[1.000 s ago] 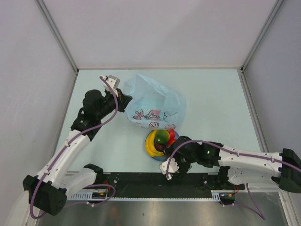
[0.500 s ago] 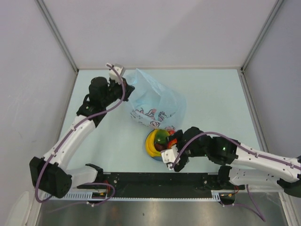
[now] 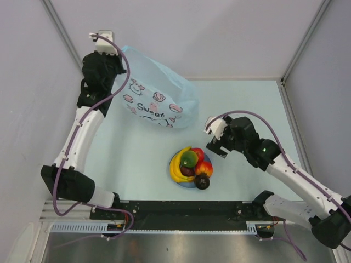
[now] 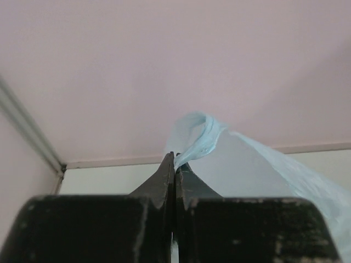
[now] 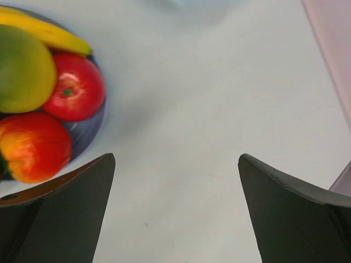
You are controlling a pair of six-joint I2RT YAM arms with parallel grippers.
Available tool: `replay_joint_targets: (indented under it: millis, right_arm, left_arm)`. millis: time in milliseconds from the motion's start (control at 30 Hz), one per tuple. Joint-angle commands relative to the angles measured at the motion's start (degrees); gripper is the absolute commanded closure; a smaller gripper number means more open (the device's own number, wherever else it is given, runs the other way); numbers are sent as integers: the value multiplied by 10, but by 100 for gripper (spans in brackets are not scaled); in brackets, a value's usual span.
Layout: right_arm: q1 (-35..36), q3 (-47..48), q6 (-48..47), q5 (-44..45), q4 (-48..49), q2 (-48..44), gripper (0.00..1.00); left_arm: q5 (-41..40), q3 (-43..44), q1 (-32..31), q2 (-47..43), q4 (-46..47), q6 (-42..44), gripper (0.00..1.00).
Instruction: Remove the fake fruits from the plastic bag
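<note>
Left gripper (image 4: 174, 158) pinched tight on plastic bag (image 3: 156, 101) handle. It had hauled bag up toward back-left corner, away from plate. Right gripper (image 5: 176, 164) gaped wide, empty, and had backed off to right of blue plate (image 5: 92, 131). Fake fruits (image 3: 190, 163) sat heaped on plate, outside bag.

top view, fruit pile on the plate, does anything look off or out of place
One thing: the dark round fruit sits at the near right rim of the blue plate. It seems to hang over the edge rather than nestle among the other fruits. Nothing else looks spilled or damaged.
</note>
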Motion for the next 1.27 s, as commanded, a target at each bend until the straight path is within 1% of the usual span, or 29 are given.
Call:
replay_joint_targets:
  millis: [0, 67, 100, 133, 200, 233, 267, 300, 333, 367, 400, 433, 567, 600, 667, 700, 833, 967, 1033, 1100, 1200, 1233]
  right_arm:
    - [-57, 17, 118, -8, 23, 28, 0]
    - [-74, 17, 136, -12, 33, 35, 0]
    - [-76, 16, 138, -16, 36, 36, 0]
    - [-77, 15, 145, -15, 49, 34, 0]
    - [-79, 12, 162, -14, 64, 36, 0]
    - [-79, 11, 168, -12, 69, 43, 0]
    - [-80, 10, 172, 4, 72, 46, 0]
    - [-81, 10, 180, 18, 77, 51, 0]
    - [-83, 9, 200, 35, 91, 55, 0]
    - [-84, 9, 211, 73, 100, 57, 0]
    - [-90, 8, 226, 91, 114, 58, 0]
    - [-93, 9, 235, 106, 120, 58, 0]
    - [-97, 8, 241, 148, 109, 51, 0]
    - [-97, 9, 240, 154, 91, 48, 0]
    - [-95, 15, 246, 168, 65, 43, 0]
    - [-95, 16, 253, 174, 42, 41, 0]
    - [-96, 20, 279, 189, -3, 27, 0]
    - [-117, 21, 293, 171, -23, 10, 0]
    - [-136, 28, 301, 140, -41, 0, 0]
    - [-164, 35, 308, 115, -62, -9, 0]
    - [-206, 33, 334, 83, -81, -11, 1]
    - [-219, 32, 343, 58, -82, -17, 0]
  left_arm:
    - [-30, -88, 26, -81, -6, 10, 99]
    - [-49, -144, 29, -111, 5, -2, 98]
    - [-51, -198, 29, -123, 9, -2, 90]
    - [-45, -218, 29, -141, 14, -1, 89]
    - [-39, -258, 29, -144, 26, -15, 88]
    - [-46, -264, 29, -138, 29, -14, 89]
    - [-72, -265, 28, -130, 30, -13, 89]
    - [-84, -255, 29, -124, 29, -14, 76]
    - [-89, -247, 30, -120, 26, -14, 56]
    - [-85, -239, 32, -117, 22, -14, 37]
    - [-79, -225, 32, -118, 16, -14, 3]
    - [-67, -220, 33, -123, 12, -13, 0]
    - [-18, -189, 34, -162, -14, -17, 0]
    - [15, -177, 34, -180, -21, -17, 0]
    - [35, -171, 34, -199, -40, -16, 0]
    - [64, -168, 34, -218, -47, -16, 0]
    - [73, -172, 34, -267, -89, -11, 0]
    - [75, -205, 34, -318, -128, 30, 0]
    - [89, -247, 34, -349, -148, 47, 0]
    - [95, -284, 34, -365, -169, 46, 0]
    - [127, -323, 34, -392, -180, 41, 0]
    - [136, -330, 34, -397, -181, 33, 0]
